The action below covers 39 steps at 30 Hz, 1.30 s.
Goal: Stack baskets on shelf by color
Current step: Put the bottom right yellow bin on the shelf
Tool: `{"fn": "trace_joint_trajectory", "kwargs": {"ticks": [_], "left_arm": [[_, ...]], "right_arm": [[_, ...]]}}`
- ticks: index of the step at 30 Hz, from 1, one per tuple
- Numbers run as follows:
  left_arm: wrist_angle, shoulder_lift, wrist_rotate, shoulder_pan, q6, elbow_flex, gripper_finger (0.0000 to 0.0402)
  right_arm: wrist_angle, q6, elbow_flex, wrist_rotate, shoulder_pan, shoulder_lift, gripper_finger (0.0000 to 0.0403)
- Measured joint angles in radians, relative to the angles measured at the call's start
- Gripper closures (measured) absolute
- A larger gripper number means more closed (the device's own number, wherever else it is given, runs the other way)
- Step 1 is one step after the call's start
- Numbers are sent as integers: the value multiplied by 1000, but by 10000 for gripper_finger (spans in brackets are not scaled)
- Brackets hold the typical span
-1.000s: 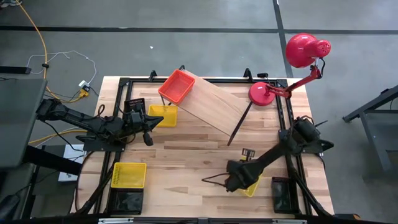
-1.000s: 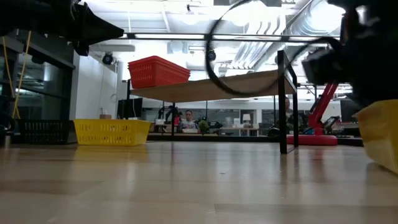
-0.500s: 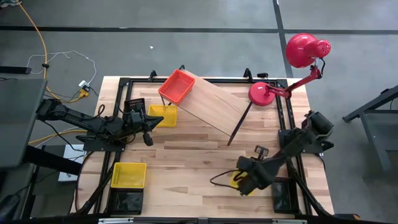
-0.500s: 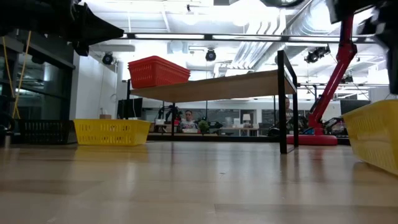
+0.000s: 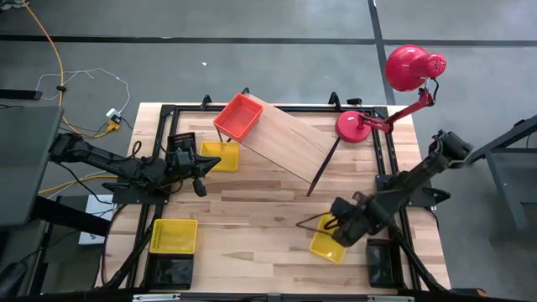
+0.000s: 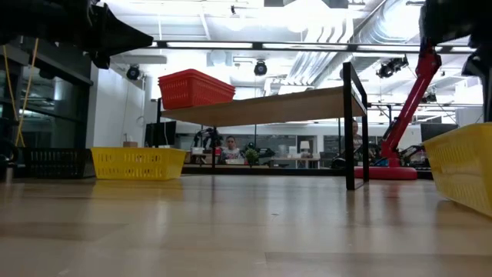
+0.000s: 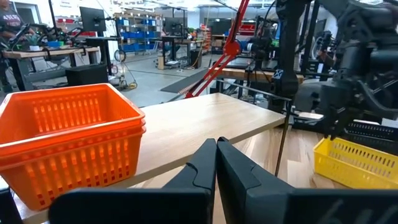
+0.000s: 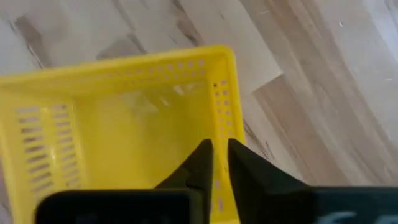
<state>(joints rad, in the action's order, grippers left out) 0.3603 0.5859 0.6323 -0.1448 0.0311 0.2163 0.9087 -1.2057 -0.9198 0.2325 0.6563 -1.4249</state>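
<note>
Two nested orange-red baskets point(image 5: 239, 116) point(image 7: 68, 143) sit on the far-left end of the wood shelf point(image 5: 289, 143) point(image 6: 269, 106). My right gripper point(image 5: 340, 225) point(image 8: 219, 163) is at the rim of a yellow basket point(image 5: 325, 247) point(image 6: 461, 165) near the table's near-right part, just starting to open above its wall. My left gripper point(image 5: 200, 172) point(image 7: 216, 152) is shut and holds nothing. It hovers beside another yellow basket point(image 5: 222, 155) point(image 6: 138, 163) that rests on the table under the shelf's left end. A black basket point(image 5: 183, 140) lies just behind the left arm. My right gripper comes from above, pointing down, over the yellow basket's side wall point(image 8: 222, 118) near a corner. Both fingers are still above the basket's rim. The basket's bottom is on the table.
A yellow basket point(image 5: 174, 236) and a black one point(image 5: 170, 271) sit at the near-left corner, and another black basket point(image 5: 380, 262) at the near-right corner. The red desk lamp point(image 5: 403, 71) stands at the far-right corner. Bare tabletop point(image 5: 252, 218) lies between the arms.
The right arm has drawn back toward the table's right edge, its elbow swinging out past the frame. Its gripper has gone from over the yellow basket's middle to its far-right rim. The basket has shifted a little on the near-right part of the table.
</note>
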Motion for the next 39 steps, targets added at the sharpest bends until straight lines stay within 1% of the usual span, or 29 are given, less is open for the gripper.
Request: {"fn": "trace_joint_trajectory", "kwargs": {"ticks": [3,8,10,13,17,22,33,39], "left_arm": [[0,0,0,0,1,0,401],[0,0,0,0,2,0,401],[0,0,0,0,2,0,401],[0,0,0,0,6,0,402],[0,0,0,0,10,0,401],[0,0,0,0,10,0,402],[0,0,0,0,10,0,401],[0,0,-2,0,10,0,402]], "right_arm": [[-37,0,41,-2,-21,30,316],[-28,34,54,-55,-56,31,242],[-34,53,54,-73,-66,23,222],[-36,83,54,-96,-78,7,206],[-30,120,54,-96,-87,-17,204],[-30,145,54,-103,-87,-43,213],[-29,158,54,-102,-87,-70,267],[-30,143,54,-94,-87,-70,277]]}}
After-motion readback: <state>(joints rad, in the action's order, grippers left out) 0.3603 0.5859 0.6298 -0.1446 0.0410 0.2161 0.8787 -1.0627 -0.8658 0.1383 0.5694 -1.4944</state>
